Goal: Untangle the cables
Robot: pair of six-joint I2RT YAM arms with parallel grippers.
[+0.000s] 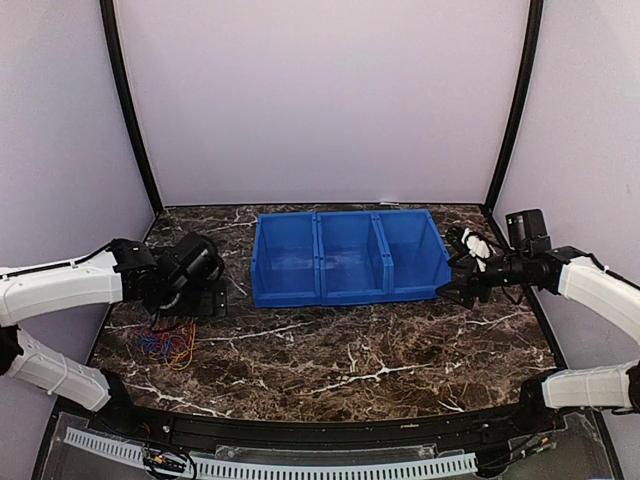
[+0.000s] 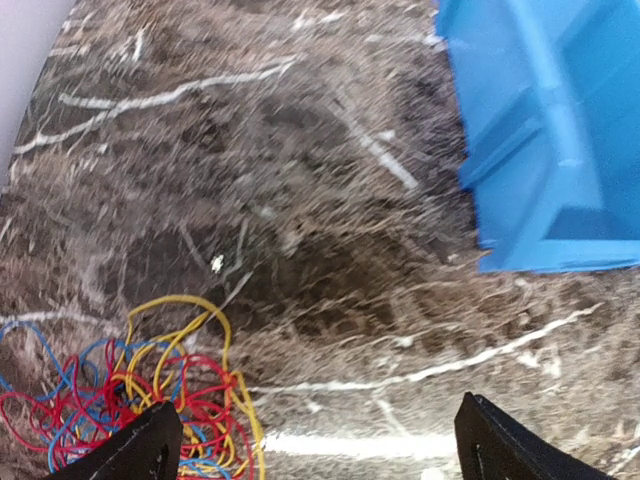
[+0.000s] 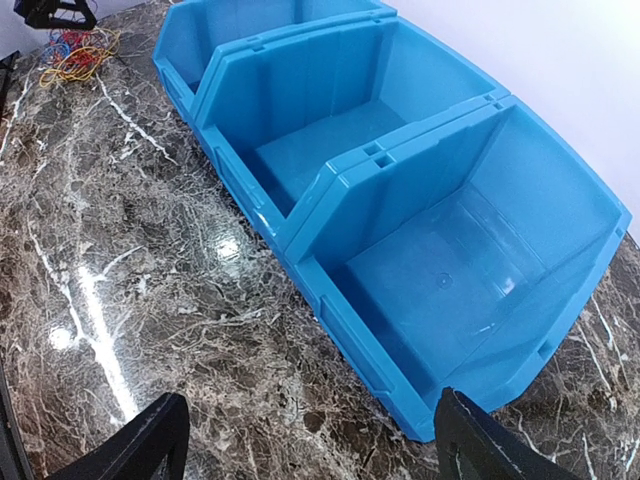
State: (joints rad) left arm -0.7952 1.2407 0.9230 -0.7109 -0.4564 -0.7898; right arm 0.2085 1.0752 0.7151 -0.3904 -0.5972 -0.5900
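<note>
A tangle of thin red, blue and yellow wire cables (image 1: 167,343) lies on the left side of the dark marble bench (image 1: 350,350), just below the released left hand (image 2: 320,440). Farther back, the right hand (image 3: 310,440) hangs spread and empty beside a three-compartment blue plastic bin (image 1: 320,295).

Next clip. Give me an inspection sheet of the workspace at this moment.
Surface: dark marbled table, glossy.
Job's things: cables, one tangled red, blue and yellow heap, near left.
Clutter: three blue bins in a row, centre, nothing seen inside.
Hands: left hand open, over the heap, holding nothing; right hand open, empty, beside the rightmost bin.
Cables: slotted wiring duct along the near edge.
Surroundings: plain pale walls, black frame poles.
</note>
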